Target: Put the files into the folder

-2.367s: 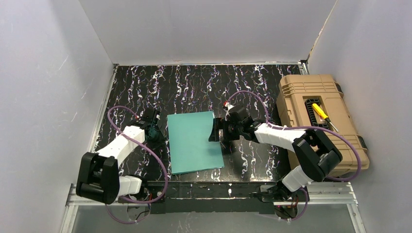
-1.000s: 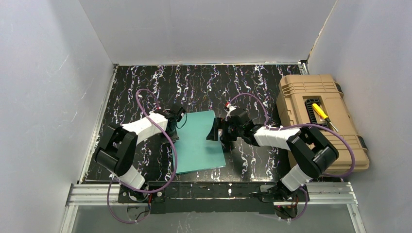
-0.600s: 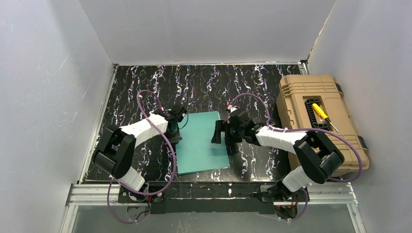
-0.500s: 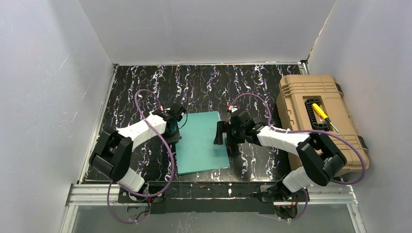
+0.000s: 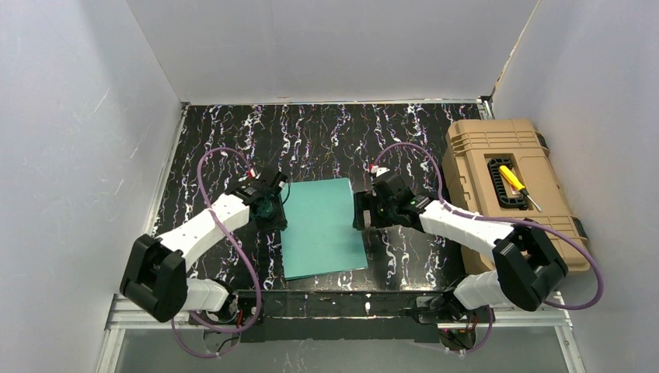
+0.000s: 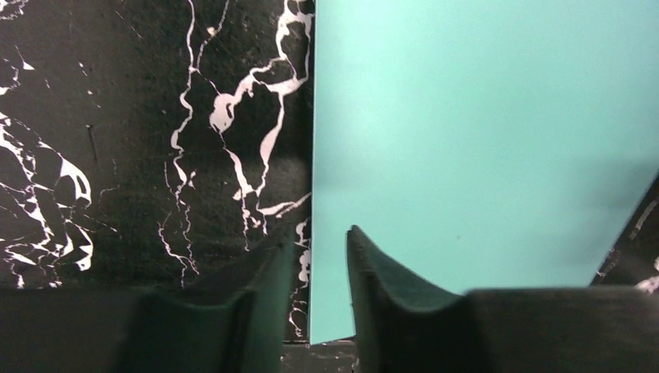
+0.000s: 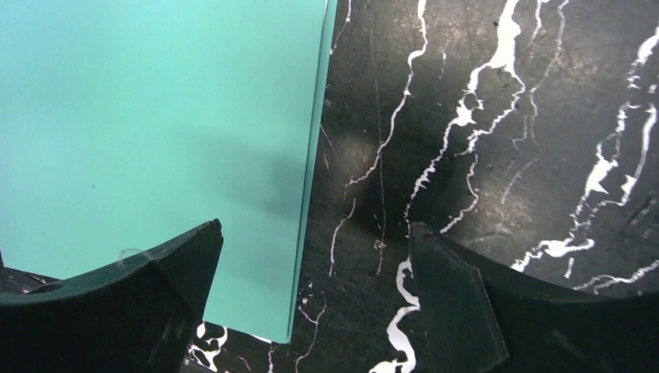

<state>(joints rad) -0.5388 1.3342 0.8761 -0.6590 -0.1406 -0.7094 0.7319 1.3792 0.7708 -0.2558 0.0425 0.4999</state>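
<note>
The teal folder (image 5: pixel 322 225) lies shut and flat on the black marbled table (image 5: pixel 233 140). The files are out of view. My left gripper (image 5: pixel 273 210) is low at the folder's left edge, its jaws a narrow gap apart. In the left wrist view the folder (image 6: pixel 482 140) edge runs down between the two fingers of the left gripper (image 6: pixel 319 237), which grip nothing. My right gripper (image 5: pixel 361 211) stands wide open at the folder's right edge. In the right wrist view the right gripper (image 7: pixel 315 229) straddles that edge of the folder (image 7: pixel 155 116), one finger over the folder, the other over the table.
A tan toolbox (image 5: pixel 474 167) stands at the right side of the table, a yellow-handled screwdriver (image 5: pixel 517 185) lying in its lid recess. White walls enclose the table on three sides. Purple cables loop over both arms.
The folder has slid a little to the right. My left gripper's jaws have parted slightly and its arm has swung back. My right gripper has drawn right to the folder's edge.
</note>
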